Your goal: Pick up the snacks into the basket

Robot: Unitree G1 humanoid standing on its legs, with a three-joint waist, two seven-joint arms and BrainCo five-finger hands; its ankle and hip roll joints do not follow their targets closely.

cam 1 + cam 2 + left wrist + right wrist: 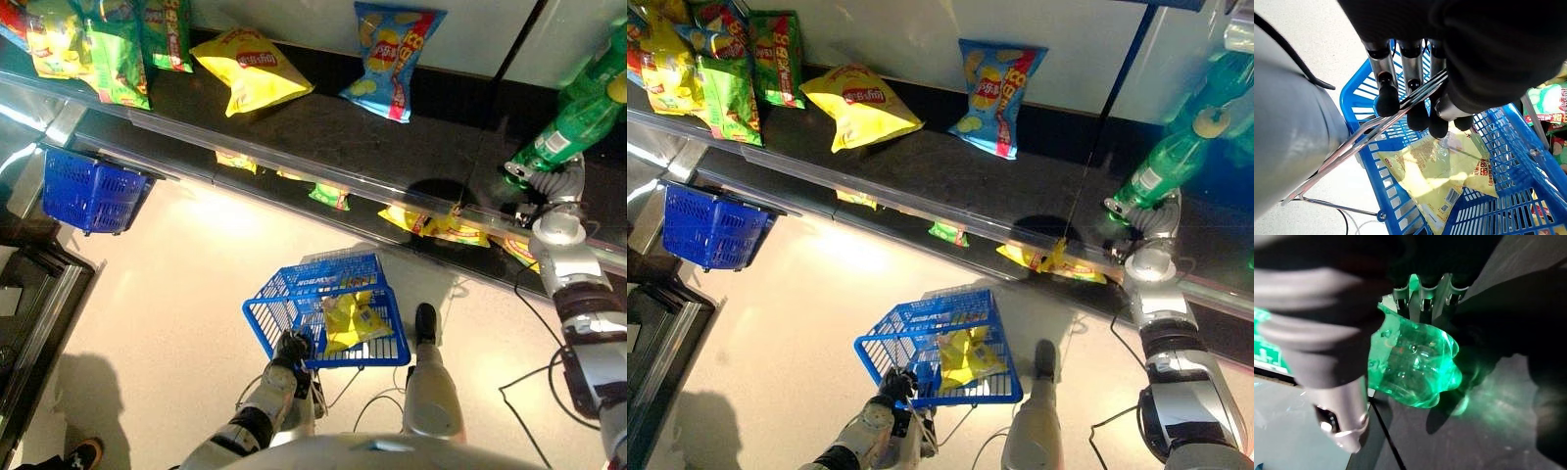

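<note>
A blue basket (pixel 279 294) hangs low in front of me with yellow snack bags (pixel 351 321) lying inside it. My left hand (pixel 291 348) is shut on its wire handle (pixel 1376 128), the fingers (pixel 1413 95) curled over the wires. On the dark upper shelf (pixel 323 127) lie a yellow chip bag (pixel 250 69), a blue chip bag (pixel 392 54) and green and yellow bags (pixel 118 59) at the far left. At the shelf's right end my right hand (pixel 552 186) is open around the base of a tilted green bottle (pixel 568 132), its ridged bottom (pixel 1415 362) between thumb and fingers.
More snack bags (pixel 431 223) lie on the lower shelf under the upper shelf's front edge. A second blue basket (pixel 88 191) hangs at the left end of the shelving. A dark counter (pixel 29 294) borders the floor on the left, with a person's shoe (pixel 83 452) beside it.
</note>
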